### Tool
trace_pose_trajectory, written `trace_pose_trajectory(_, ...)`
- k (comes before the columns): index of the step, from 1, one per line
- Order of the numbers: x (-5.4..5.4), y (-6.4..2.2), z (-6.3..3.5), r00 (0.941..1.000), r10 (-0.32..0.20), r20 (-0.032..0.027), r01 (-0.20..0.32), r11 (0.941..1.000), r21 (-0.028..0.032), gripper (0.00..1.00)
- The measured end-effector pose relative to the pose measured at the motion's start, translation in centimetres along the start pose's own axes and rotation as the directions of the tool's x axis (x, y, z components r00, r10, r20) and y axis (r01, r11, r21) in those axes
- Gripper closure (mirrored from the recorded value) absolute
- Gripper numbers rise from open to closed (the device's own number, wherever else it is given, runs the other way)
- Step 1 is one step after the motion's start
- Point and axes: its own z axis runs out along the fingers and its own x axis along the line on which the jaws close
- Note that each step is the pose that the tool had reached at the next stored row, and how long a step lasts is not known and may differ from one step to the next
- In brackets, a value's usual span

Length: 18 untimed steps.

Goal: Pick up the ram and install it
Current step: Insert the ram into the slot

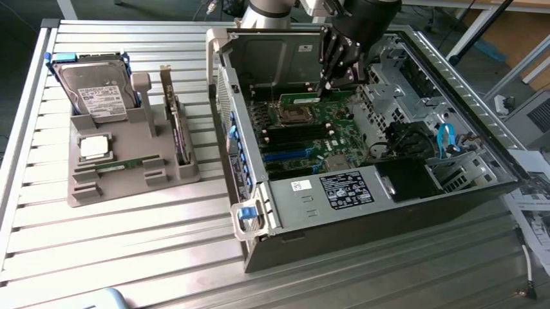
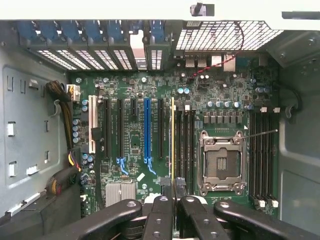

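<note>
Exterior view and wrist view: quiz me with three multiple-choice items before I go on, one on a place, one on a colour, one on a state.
1. Where is the hard drive?
A. On the grey tray, at the exterior view's left.
B. On the floor.
C. In a drawer.

2. What colour is the ram stick in the pincer?
A. Red.
B. Green.
C. White.

3. How does the pincer stand?
A. Wide open and empty.
B. Shut on a cable.
C. Shut on the ram stick.

Answers:
1 A, the hard drive sits on the tray beside the other parts.
2 B, the stick shows green just below the pincer.
3 C, it clamps the stick's edge over the motherboard.
</note>
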Motion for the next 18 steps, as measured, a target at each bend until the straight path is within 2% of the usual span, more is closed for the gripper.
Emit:
trace_pose_trajectory(4,0.0,-0.01,0.3,1.0,0.0,-0.0001,0.0,1.0,0.0001,0.88)
trace_pose_trajectory(13,0.0,-0.07,2.03,1.0,0.0,0.0001,0.0,1.0,0.0004,0.88)
trace_pose_trajectory(18,0.1,-0.09,2.66,1.0,0.0,-0.0001,0.0,1.0,0.0004,0.88)
